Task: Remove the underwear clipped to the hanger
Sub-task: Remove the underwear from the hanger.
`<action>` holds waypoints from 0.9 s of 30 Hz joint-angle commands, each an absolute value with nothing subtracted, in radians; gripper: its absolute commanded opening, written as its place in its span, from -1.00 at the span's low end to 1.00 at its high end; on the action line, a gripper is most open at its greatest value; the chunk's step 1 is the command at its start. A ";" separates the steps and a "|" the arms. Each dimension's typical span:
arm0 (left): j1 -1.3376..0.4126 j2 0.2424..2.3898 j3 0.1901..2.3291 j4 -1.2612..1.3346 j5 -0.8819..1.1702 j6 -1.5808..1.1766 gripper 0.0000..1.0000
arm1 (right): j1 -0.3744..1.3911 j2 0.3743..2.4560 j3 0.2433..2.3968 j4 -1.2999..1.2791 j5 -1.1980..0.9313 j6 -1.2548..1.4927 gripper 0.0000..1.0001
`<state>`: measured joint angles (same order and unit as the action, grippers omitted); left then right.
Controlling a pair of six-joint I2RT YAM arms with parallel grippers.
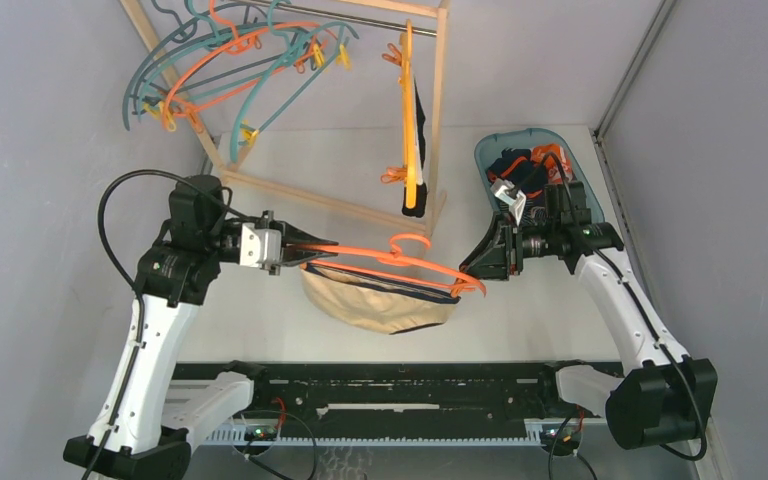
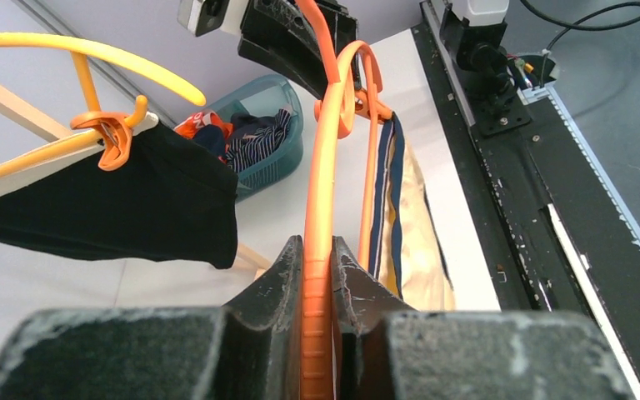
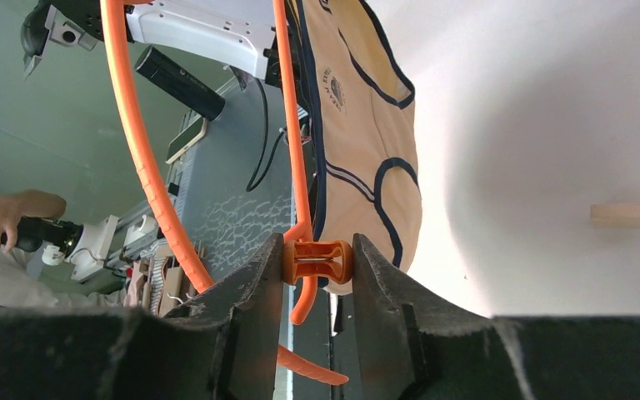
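An orange hanger [image 1: 400, 262] hangs level between both arms above the table. A beige underwear [image 1: 380, 305] with navy trim hangs below it. My left gripper [image 1: 285, 252] is shut on the hanger's bar [image 2: 317, 275] at the left end. In the right wrist view my right gripper [image 3: 317, 250] has both fingers pressed on the ends of the orange clip [image 3: 317, 260], which holds the beige underwear [image 3: 367, 142]. A black underwear [image 1: 418, 150] is clipped to a yellow hanger [image 1: 409, 120] on the rack.
A wooden rack [image 1: 438, 110] stands at the back with several empty teal and orange hangers [image 1: 220, 60] at its left. A teal basket [image 1: 490, 150] holding several dark underwear sits at the back right, just behind my right arm.
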<state>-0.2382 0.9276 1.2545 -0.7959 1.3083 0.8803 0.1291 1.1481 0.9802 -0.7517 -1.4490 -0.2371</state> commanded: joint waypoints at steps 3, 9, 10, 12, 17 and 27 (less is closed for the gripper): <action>-0.251 0.904 1.223 -0.621 1.248 0.746 -1.00 | 0.152 1.119 0.989 -0.729 -1.468 -0.267 -0.48; -0.254 0.901 1.217 -0.577 1.214 0.706 -1.00 | 0.155 1.120 0.990 -0.735 -1.474 -0.274 -0.49; -0.256 0.901 1.215 -0.575 1.210 0.704 -1.00 | 0.155 1.119 0.990 -0.736 -1.473 -0.274 -0.45; -0.257 0.899 1.215 -0.571 1.202 0.699 -1.00 | 0.155 1.116 0.989 -0.739 -1.470 -0.277 -0.38; -0.258 0.898 1.211 -0.563 1.194 0.693 -1.00 | 0.155 1.110 0.989 -0.733 -1.456 -0.268 -0.29; -0.261 0.890 1.204 -0.539 1.171 0.672 -1.00 | 0.153 1.110 1.004 -0.743 -1.450 -0.270 -0.54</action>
<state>-0.2600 0.9123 1.2228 -0.6170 1.1995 0.7086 0.1467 1.1328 0.9802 -0.7525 -1.4445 -0.2481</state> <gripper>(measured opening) 0.160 0.296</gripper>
